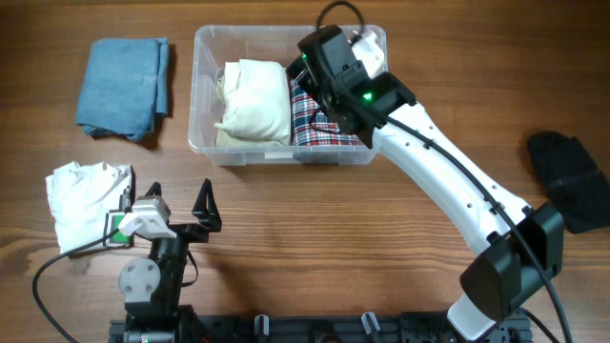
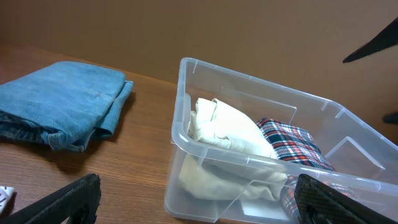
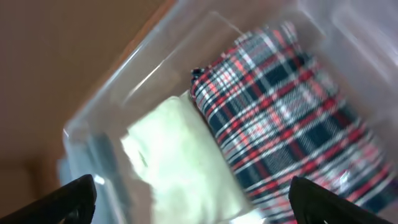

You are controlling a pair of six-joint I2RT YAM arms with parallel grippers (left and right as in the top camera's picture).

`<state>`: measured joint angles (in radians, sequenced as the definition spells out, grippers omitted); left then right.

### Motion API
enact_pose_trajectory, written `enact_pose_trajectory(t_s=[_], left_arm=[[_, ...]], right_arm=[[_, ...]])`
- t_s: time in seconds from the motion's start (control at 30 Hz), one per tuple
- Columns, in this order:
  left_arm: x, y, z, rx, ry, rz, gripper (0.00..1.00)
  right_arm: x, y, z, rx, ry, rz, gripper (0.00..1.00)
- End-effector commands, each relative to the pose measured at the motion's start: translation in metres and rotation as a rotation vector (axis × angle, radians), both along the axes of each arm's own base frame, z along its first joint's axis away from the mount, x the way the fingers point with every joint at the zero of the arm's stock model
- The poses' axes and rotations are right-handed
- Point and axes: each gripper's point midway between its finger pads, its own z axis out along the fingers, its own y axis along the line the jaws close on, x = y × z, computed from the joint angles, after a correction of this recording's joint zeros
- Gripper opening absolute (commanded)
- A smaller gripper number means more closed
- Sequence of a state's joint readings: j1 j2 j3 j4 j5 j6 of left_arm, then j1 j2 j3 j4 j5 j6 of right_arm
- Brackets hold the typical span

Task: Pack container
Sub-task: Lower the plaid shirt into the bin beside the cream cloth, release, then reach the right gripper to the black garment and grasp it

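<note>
Container point(image 1: 208, 105) at far middle of counter point(image 1: 362, 219), long axis left to right, cream cloth point(image 1: 255, 100) and plaid cloth point(image 1: 310, 124) side by side inside. Right fingers point(image 3: 74, 196) spread, empty, directly over plaid cloth. Left fingers point(image 2: 68, 199) spread, empty, nearest white cloth point(image 1: 81, 200); blue cloth point(image 1: 124, 86) beyond, black cloth point(image 1: 572, 176) far right. Seemingly nothing blocking.

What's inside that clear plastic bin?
The bin holds a folded cream cloth and, beside it, a red-and-navy plaid cloth. From overhead the right arm covers part of the plaid cloth; whatever lies beneath either is hidden.
</note>
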<state>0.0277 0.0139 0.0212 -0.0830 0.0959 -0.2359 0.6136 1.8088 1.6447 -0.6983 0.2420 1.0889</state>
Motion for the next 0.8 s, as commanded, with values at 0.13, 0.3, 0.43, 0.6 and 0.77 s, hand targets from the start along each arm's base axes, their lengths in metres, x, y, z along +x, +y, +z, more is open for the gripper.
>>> enact_pose_trajectory(t_s=[0.13,0.3,0.43,0.6,0.77], left_arm=[[0.000,0.001,-0.002,0.020,-0.001,0.004,1.00],[0.000,0.001,-0.002,0.019,-0.001,0.004,1.00],[0.000,0.001,-0.002,0.020,-0.001,0.004,1.00],[0.000,0.001,-0.002,0.019,-0.001,0.004,1.00],[0.000,0.001,-0.002,0.020,-0.001,0.004,1.00]], right_arm=[[0.002,-0.001,0.036,-0.238,-0.151,0.386,1.00],[-0.003,-0.072,0.070,-0.147,-0.120,0.308,1.00],[-0.012,-0.168,0.076,-0.138,-0.030,0.078,1.00],[-0.053,-0.302,0.046,-0.071,0.205,-0.313,1.00],[-0.096,-0.383,0.019,-0.007,0.325,-0.495,1.00]])
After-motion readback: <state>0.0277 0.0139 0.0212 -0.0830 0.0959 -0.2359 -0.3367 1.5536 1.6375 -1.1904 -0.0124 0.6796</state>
